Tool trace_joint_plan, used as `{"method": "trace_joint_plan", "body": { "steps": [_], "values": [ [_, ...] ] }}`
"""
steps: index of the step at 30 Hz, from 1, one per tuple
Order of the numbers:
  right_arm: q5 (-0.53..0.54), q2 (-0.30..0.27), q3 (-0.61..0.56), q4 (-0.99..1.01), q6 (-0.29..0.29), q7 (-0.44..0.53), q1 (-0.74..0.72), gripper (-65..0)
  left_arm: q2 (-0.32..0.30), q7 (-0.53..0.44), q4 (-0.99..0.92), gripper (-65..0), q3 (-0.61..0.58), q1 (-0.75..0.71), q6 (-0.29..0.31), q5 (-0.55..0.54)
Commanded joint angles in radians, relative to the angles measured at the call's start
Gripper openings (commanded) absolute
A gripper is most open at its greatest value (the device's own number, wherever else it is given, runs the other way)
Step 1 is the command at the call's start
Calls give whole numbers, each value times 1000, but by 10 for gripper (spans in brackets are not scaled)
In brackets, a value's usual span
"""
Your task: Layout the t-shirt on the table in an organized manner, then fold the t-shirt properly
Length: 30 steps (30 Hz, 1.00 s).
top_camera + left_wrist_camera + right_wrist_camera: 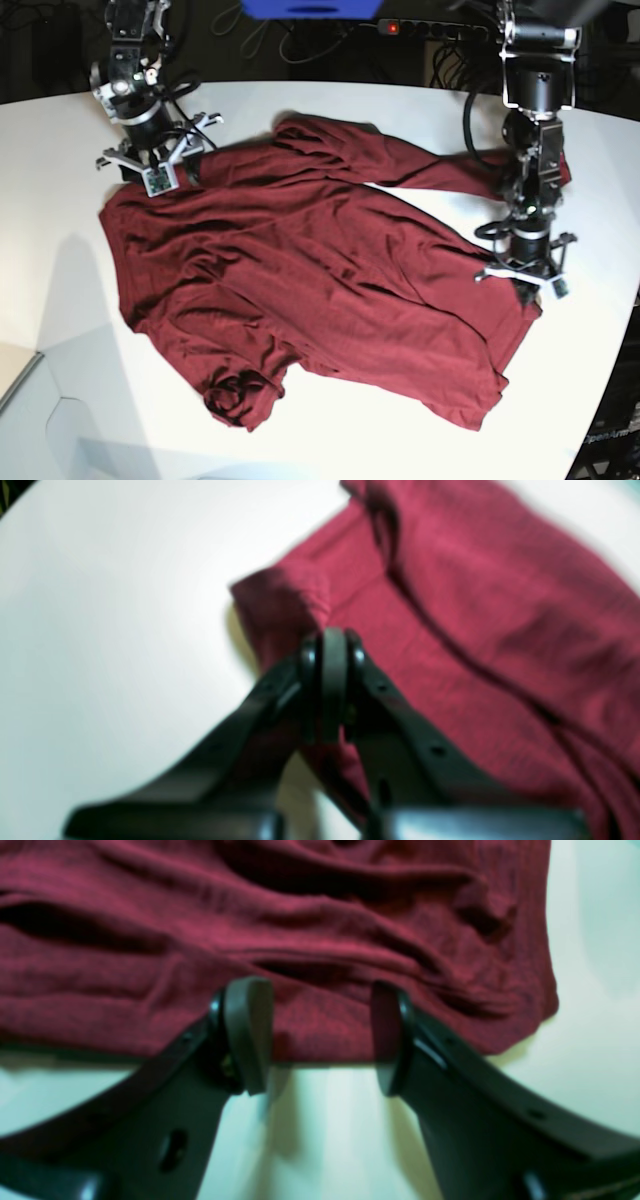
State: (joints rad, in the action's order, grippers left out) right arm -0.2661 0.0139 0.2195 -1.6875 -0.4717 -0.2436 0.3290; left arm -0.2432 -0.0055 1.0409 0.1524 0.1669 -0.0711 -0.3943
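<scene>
With the left tool [334,680] pinched shut on a corner of the thin dark maroon t-shirt [310,280] spread rumpled on the big smooth white bench [60,230], the right tool [320,1035], jaws apart at the hem, should grip before both pull outward evenly.

white table [60,330] with a curved edge, wide and smooth. one dark red t-shirt [300,270] lies right on it, spread out but wrinkled, one sleeve bunched at the front, bare tabletop showing all round it.
</scene>
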Motion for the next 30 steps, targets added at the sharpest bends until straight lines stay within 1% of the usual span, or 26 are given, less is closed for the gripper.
{"method": "trace_joint_plan", "body": {
  "steps": [1, 3, 5, 9, 12, 16, 20, 25, 30],
  "values": [
    [11, -4, -4, -18, 6, 30, -9, -365, -15, -6, 31, -645, 31, 1, -3, 7],
    [11, -4, -4, -18, 6, 33, -9, -365, -14, 45, 54, -649, 77, -17, -3, 4],
    [11, -4, -4, -18, 6, 34, -9, -365, -14, 74, 82, -650, 129, -45, 0, 2],
    [11, -4, -4, -18, 6, 36, -9, -365, -14, 94, 183, -650, 217, -131, 1, 2],
    [11, -5, -1, -18, 6, 36, -9, -365, -9, 120, 269, -650, 253, -204, 1, 1],
    [11, -5, -2, -18, 6, 36, -9, -364, 29, 124, 332, -650, 306, -290, 3, 1],
    [12, -5, -5, -27, 6, 36, -3, -359, 58, 124, 335, -650, 355, -338, 4, 1],
    [12, -4, -2, -49, 6, 28, 3, -294, 63, 124, 335, -650, 365, -364, 4, 1],
    [12, -5, 4, -39, 6, 28, -1, -265, 61, 124, 335, -650, 365, -361, 4, 2]
  ]
}}
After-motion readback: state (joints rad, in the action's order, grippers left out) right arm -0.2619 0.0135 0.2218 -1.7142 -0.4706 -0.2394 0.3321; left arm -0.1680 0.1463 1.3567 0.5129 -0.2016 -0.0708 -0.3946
